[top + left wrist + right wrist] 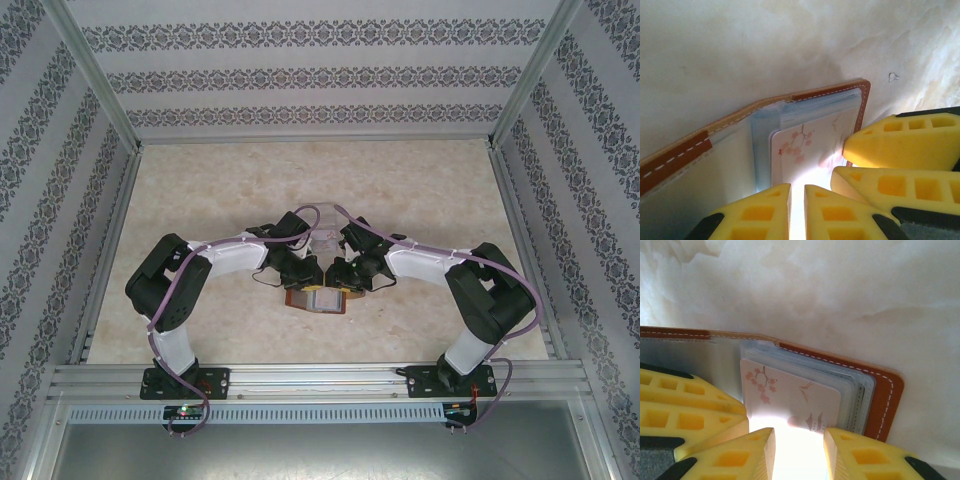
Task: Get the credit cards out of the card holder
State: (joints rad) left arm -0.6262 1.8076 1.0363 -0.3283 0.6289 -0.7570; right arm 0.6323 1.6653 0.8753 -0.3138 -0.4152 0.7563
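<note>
Pale card (805,150) at left jaws' tips

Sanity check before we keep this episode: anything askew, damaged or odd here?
Nothing damaged or spilled. The card holder lies open; a blossom-print card appears partway out of its sleeve. The only oddity is a tiny chip-like mark on the table.

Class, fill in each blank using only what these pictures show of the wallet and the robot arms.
1. The wallet lies ___ on the table, its inner pockets showing.
2. The uppermost card is printed with a branch of pink ___.
3. The left pincer has fingers coloured ___.
4. The wallet's brown leather rim is sewn with ___ thread.
Missing words: open; blossoms; yellow; white.
</note>
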